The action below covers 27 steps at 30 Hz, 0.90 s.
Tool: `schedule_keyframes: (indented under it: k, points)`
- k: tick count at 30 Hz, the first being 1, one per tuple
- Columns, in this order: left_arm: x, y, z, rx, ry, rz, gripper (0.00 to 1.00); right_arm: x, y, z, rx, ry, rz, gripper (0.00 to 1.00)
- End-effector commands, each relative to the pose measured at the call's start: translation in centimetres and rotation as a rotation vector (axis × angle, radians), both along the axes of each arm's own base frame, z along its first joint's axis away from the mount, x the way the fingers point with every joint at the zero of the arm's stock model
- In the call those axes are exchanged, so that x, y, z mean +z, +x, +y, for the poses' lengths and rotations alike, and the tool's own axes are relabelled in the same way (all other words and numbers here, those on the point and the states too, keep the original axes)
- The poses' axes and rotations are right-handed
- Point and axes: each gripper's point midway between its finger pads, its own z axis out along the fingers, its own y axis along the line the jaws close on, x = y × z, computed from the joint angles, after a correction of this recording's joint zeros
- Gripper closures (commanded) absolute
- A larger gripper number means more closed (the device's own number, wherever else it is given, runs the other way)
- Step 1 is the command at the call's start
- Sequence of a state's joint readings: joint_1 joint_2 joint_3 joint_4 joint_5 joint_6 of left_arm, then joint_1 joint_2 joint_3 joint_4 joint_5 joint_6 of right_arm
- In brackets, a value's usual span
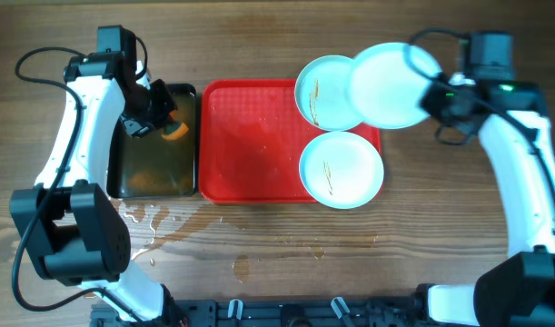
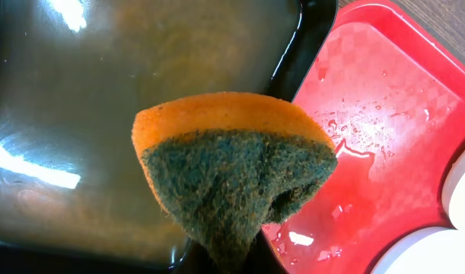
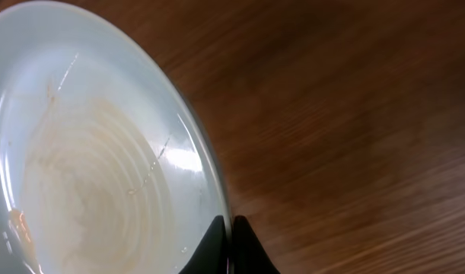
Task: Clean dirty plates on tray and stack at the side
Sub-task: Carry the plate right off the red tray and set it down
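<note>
Orange sponge [image 2: 232, 167]: clamped in the left gripper [image 1: 159, 113], its green scouring face turned to that wrist's camera, hanging over the black tray [image 1: 150, 173] of brownish water.
Right gripper [image 3: 228, 245]: pinched tight on the rim of the held plate [image 3: 87, 152], which is lifted clear, mostly over bare table [image 3: 354, 114].
Other plates: the far plate [image 1: 330, 91] and near plate [image 1: 341, 168] lie on the red tray [image 1: 250, 145], to the left of the right gripper. The held plate's edge overlaps the far one from above.
Step in hand: probably carrying the held plate away to the right to set it down on the bare table.
Doing it well: lower the plate to the table and let go only once it rests there. Go gently, since a grip on the rim alone could let the plate twist or slip.
Overhead alone shows: both arms, all three plates, thin orange-brown streaks on the two lying down, and how far apart sponge and held plate are.
Right wrist alone shows: a faint brownish film in the held plate's bowl and fine marks near its rim.
Left wrist alone shows: water drops on the red tray.
</note>
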State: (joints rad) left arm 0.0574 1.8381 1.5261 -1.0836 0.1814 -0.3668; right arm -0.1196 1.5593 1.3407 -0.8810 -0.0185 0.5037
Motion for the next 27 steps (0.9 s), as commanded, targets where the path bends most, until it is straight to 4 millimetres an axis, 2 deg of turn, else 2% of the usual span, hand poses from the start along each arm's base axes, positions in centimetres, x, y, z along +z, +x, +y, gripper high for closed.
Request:
schedule_keyframes:
  k: [1, 4, 7, 11, 12, 14, 15, 18, 21, 22, 23, 26, 27]
  points:
    - [0.6, 0.3, 0.0, -0.02, 0.004, -0.024, 0.96, -4.4, -3.2, -6.0, -0.176, 0.053, 0.07, 0.96]
    - [0.6, 0.3, 0.0, -0.02, 0.005, -0.025, 0.96, -8.0, -5.6, -9.7, -0.295, 0.071, 0.08, 0.96]
    - [0.6, 0.3, 0.0, -0.02, 0.004, -0.026, 0.96, -9.4, -5.8, -10.1, -0.302, 0.065, 0.06, 0.96]
    - [0.6, 0.4, 0.0, -0.019, 0.004, -0.028, 0.96, -10.1, -5.3, -9.8, -0.268, 0.054, 0.033, 0.95]
    - [0.6, 0.4, 0.0, -0.019, 0.004, -0.028, 0.96, -10.1, -5.3, -9.8, -0.268, 0.054, 0.031, 0.91]
    - [0.7, 0.4, 0.0, -0.019, 0.004, -0.029, 0.96, -10.0, -5.0, -9.9, -0.268, 0.051, 0.02, 0.73]
    - [0.6, 0.4, 0.0, -0.019, 0.004, -0.028, 0.96, -9.9, -4.9, -9.9, -0.267, 0.051, 0.016, 0.7]
    - [0.6, 0.4, 0.0, -0.019, 0.004, -0.028, 0.96, -8.7, -4.0, -7.5, -0.12, 0.147, -0.01, 0.69]
    - [0.6, 0.4, 0.0, -0.019, 0.004, -0.028, 0.96, -6.7, -3.4, -2.8, 0.063, 0.316, -0.053, 0.68]
    - [0.6, 0.4, 0.0, -0.019, 0.004, -0.028, 0.96, -6.4, -3.6, -0.7, 0.128, 0.374, -0.05, 0.68]
    - [0.7, 0.5, 0.0, -0.019, 0.004, -0.032, 0.96, -6.8, -4.2, 1.2, 0.168, 0.398, -0.009, 0.66]
    - [0.7, 0.6, 0.0, -0.02, 0.005, -0.037, 0.96, -8.7, -6.0, 4.9, 0.272, 0.367, 0.1, 0.62]
    - [0.7, 0.6, 0.0, -0.02, 0.005, -0.038, 0.96, -9.2, -6.5, 5.5, 0.291, 0.349, 0.124, 0.62]
